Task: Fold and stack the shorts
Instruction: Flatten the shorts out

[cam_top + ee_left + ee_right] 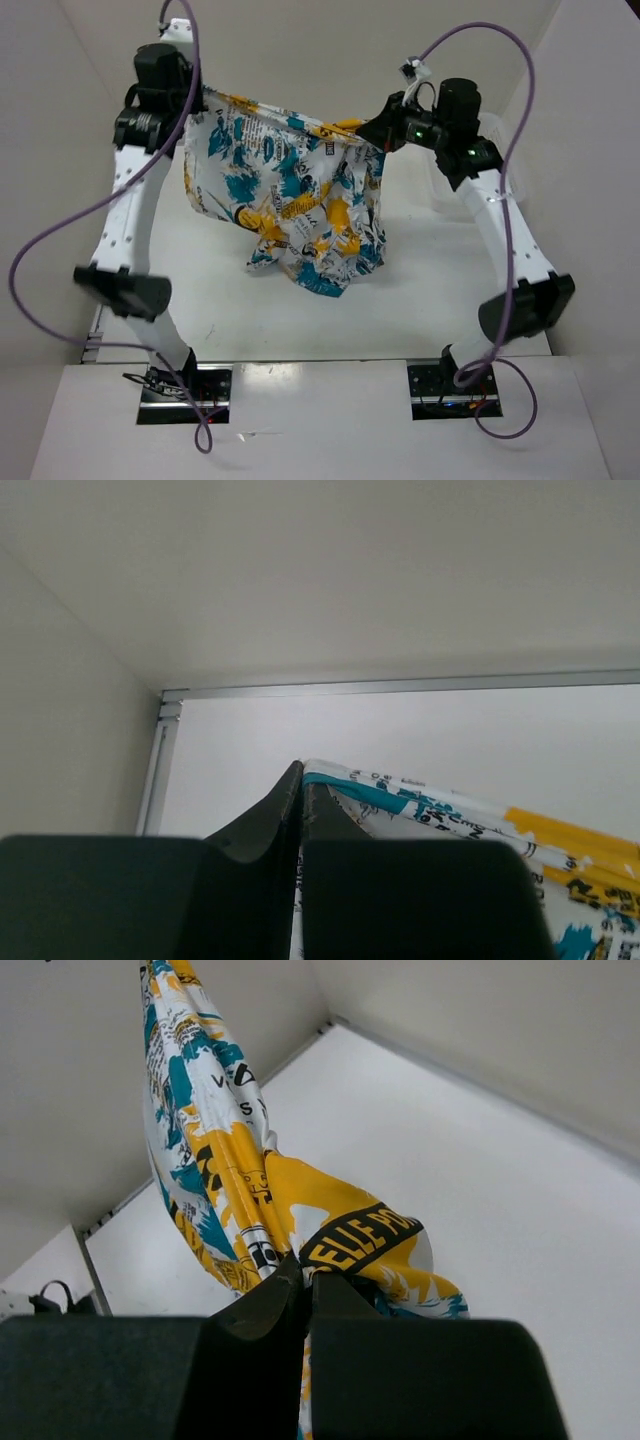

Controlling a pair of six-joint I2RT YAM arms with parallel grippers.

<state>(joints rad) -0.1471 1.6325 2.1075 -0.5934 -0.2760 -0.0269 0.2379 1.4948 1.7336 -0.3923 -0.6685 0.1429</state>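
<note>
The left end effector (302,777) and right end effector (306,1270) are each clamped on the top edge of the shorts (290,200), which sag, bunched, above the middle of the surface (450,300).

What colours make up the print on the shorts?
The shorts are white with a teal-blue, yellow-orange and black print, seen best in the top external view.

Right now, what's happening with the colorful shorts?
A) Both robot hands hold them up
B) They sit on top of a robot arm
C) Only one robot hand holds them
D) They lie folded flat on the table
A: the left gripper and the right gripper are each shut on the top edge of the shorts, which hang down between them.
</note>
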